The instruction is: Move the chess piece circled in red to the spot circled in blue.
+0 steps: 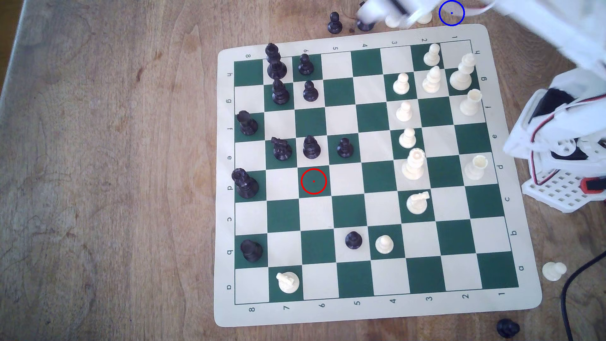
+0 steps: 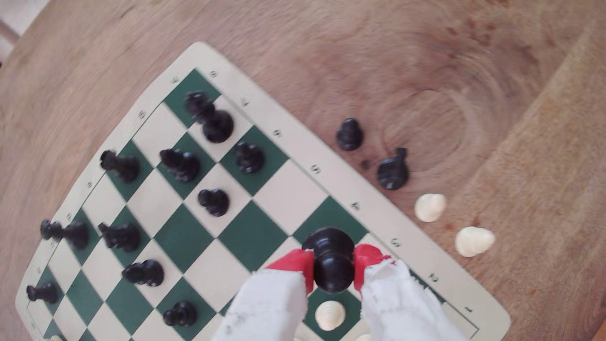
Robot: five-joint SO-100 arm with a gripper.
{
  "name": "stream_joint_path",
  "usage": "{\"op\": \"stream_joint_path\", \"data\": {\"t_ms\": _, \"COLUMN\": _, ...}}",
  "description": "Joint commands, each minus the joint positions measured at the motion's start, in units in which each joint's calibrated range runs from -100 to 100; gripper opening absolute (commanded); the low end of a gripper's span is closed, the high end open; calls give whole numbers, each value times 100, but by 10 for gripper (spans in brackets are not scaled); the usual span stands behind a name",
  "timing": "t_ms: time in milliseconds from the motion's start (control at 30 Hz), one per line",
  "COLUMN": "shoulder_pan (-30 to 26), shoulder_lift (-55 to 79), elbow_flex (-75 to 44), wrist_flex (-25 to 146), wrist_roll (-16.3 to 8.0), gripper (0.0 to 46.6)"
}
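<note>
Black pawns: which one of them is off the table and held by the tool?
The black pawn clamped between the tool's red fingertips; every other black pawn stands on the board or the wooden table.

You have a green-and-cream chess mat (image 1: 377,314) lying on the wooden desk (image 1: 98,196), and everything else sits relative to it. Just off its far edge stand a black pawn (image 1: 334,23), a cream pawn and a cream bishop (image 2: 430,207). Beyond its near right corner in the exterior view lie a cream pawn (image 1: 553,270), a black piece (image 1: 507,328) and a black cable (image 1: 570,288).
</note>
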Motion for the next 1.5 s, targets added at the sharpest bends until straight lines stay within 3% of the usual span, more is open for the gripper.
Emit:
{"op": "stream_joint_path", "data": {"t_ms": 0, "shoulder_pan": 974, "shoulder_lift": -1376, "elbow_flex": 988, "wrist_flex": -340, "wrist_roll": 88, "gripper": 3}}
{"op": "stream_joint_path", "data": {"t_ms": 200, "shoulder_pan": 2171, "shoulder_lift": -1681, "elbow_flex": 2067, "wrist_flex": -823, "wrist_roll": 127, "gripper": 3}}
{"op": "stream_joint_path", "data": {"t_ms": 367, "shoulder_pan": 2593, "shoulder_lift": -1308, "elbow_flex": 2719, "wrist_flex": -1380, "wrist_roll": 181, "gripper": 3}}
{"op": "stream_joint_path", "data": {"t_ms": 933, "shoulder_pan": 2632, "shoulder_lift": -332, "elbow_flex": 4097, "wrist_flex": -3157, "wrist_roll": 264, "gripper": 3}}
{"op": "stream_joint_path", "data": {"t_ms": 1467, "shoulder_pan": 2484, "shoulder_lift": 500, "elbow_flex": 4224, "wrist_flex": -3870, "wrist_roll": 366, "gripper": 3}}
